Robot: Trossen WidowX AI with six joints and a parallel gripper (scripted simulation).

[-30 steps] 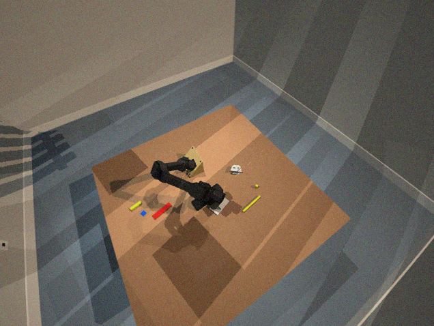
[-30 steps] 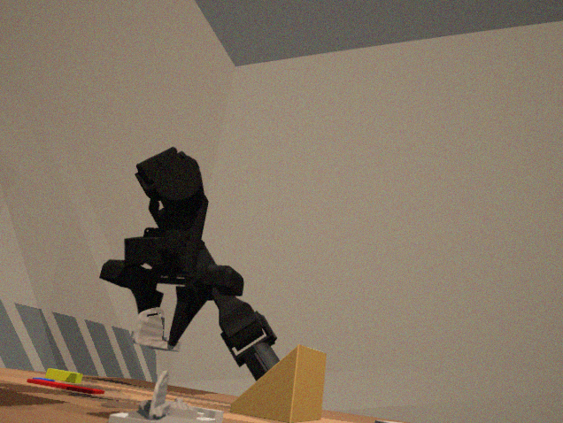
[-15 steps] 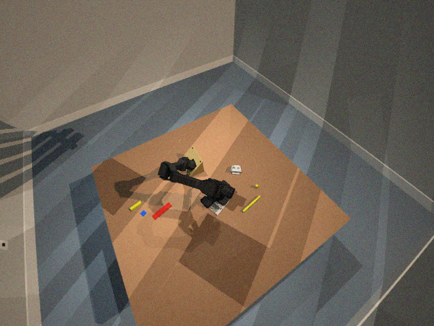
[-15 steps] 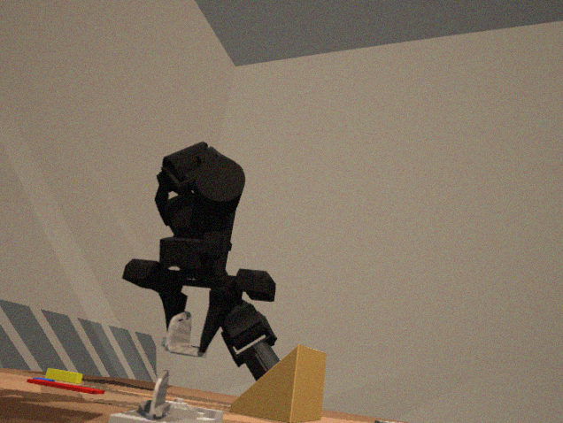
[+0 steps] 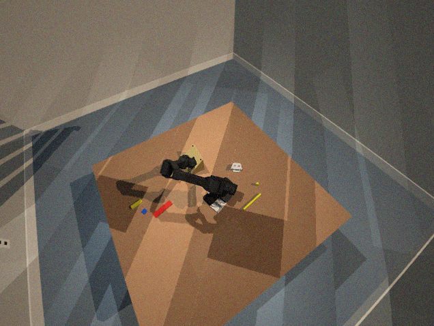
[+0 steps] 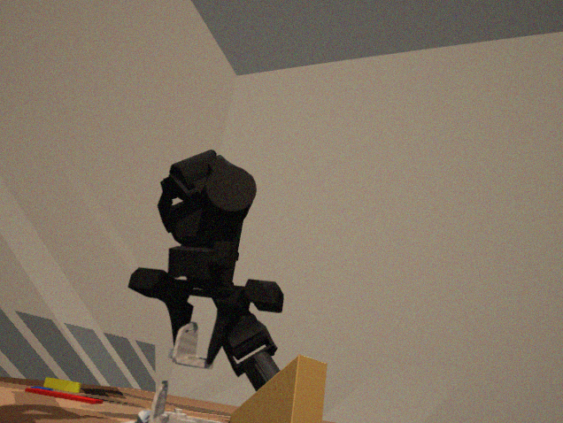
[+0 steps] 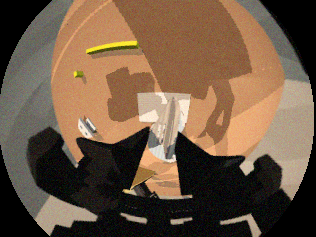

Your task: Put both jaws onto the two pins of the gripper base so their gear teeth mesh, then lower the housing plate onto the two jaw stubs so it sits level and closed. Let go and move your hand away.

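My gripper is shut on a pale grey jaw, whose toothed details are too small to read. The held jaw hangs above the gripper base, with a gap between them in the exterior view. The other jaw stands up at the base, below and slightly left of the held one; its seating on the pin cannot be made out. The white housing plate lies apart on the table. The held jaw hides much of the base in the wrist view.
A yellow wedge stands by the arm's foot. A yellow bar and small yellow piece lie beyond the base. A red bar, blue cube and yellow block lie opposite.
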